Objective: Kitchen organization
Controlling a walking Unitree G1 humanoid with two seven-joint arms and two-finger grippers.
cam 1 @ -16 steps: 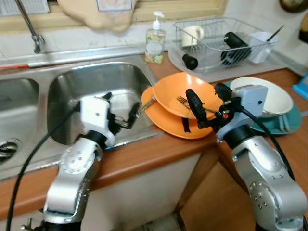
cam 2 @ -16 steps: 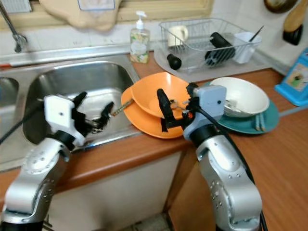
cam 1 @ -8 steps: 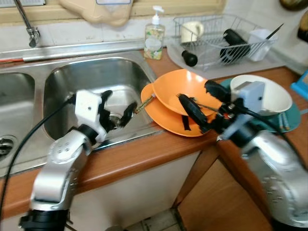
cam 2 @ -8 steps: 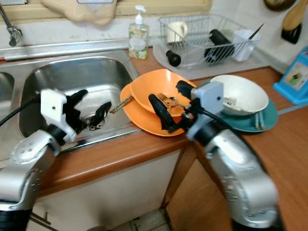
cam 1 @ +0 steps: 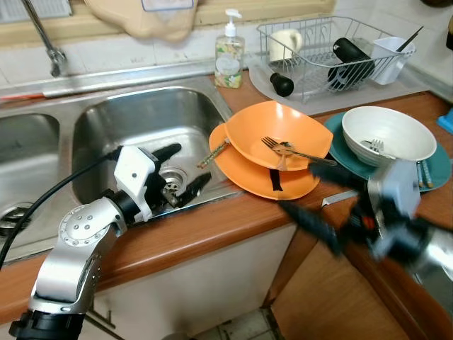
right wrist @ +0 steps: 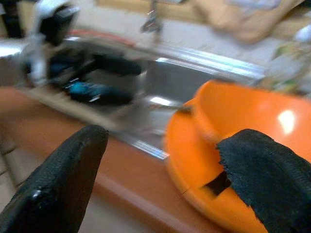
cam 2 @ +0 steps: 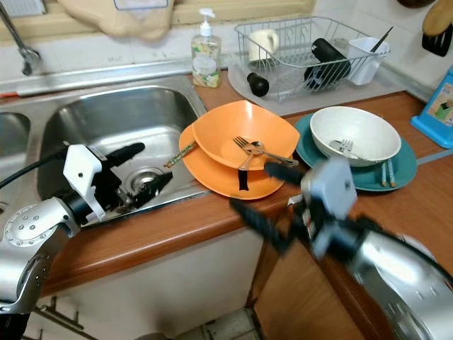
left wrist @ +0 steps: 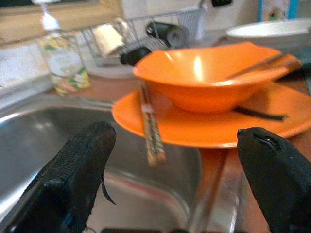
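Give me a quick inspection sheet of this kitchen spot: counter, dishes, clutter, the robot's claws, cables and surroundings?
Surface: wooden counter beside a steel sink.
Job's things: orange bowl on orange plate, fork in the bowl; white bowl on teal plate.
Clutter: chopstick on the orange plate's rim, over the sink; soap bottle.
Grippers: left gripper open over the sink; right gripper open, blurred, at the counter's front edge.
Cables: black cable on the left arm.
Surroundings: dish rack, tap.

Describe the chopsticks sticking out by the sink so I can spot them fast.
Start at the steel sink, then go to the stacked orange dishes on the counter at its robot-right. The patterned chopsticks lie under the orange bowl, tips overhanging the basin; the fork instead rests inside the bowl.
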